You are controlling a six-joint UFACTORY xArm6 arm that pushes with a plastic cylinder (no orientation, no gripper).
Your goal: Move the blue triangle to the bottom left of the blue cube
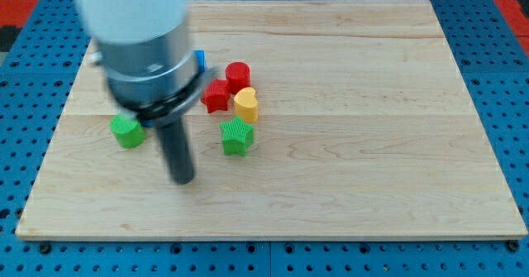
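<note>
My tip (182, 179) rests on the wooden board at the view's lower left of the block cluster. Only a small sliver of a blue block (199, 60) shows beside the arm's grey body; its shape cannot be made out. A bit of another blue block shows beside the green cylinder; the arm hides the area at the view's upper left. The tip is below that blue sliver, between the green cylinder (126, 131) on its left and the green star (237, 136) on its right, touching neither.
A red star (216, 95), a red cylinder (238, 75) and a yellow heart (245, 104) cluster right of the arm. The wooden board (347, 145) lies on a blue pegboard surface.
</note>
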